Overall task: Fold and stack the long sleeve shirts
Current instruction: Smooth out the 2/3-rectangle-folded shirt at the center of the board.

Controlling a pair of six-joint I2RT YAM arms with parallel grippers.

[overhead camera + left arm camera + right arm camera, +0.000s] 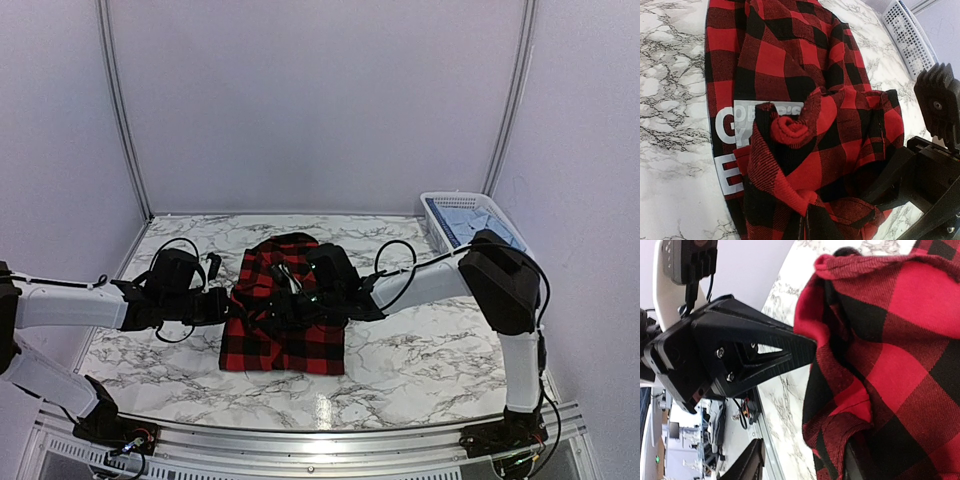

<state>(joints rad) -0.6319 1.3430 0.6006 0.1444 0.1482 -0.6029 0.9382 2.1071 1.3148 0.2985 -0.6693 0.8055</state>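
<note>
The red-and-black check shirt [285, 315] lies on the marble table [420, 350] between both grippers. Soft, limp flannel, best pinched at hems. Left gripper [224, 304] is clamped on its edge; right gripper [300, 297], half-spread, straddles a fold.

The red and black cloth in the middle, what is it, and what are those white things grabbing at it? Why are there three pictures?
Those white things are two robot arms bolted to the near edge of a marble-patterned table. Each ends in a two-finger claw. One picture comes from a camera up high behind the arms. The other two come from small cameras on each wrist, so you see the cloth very close. The cloth is a soft red-and-black checked shirt, partly folded in the middle of the table. The left claw is shut on a bunched fold of it. The right claw has its fingers either side of another fold, but I cannot tell if it is gripping. A white plastic lattice basket holding something pale blue sits at the far right corner.
</note>
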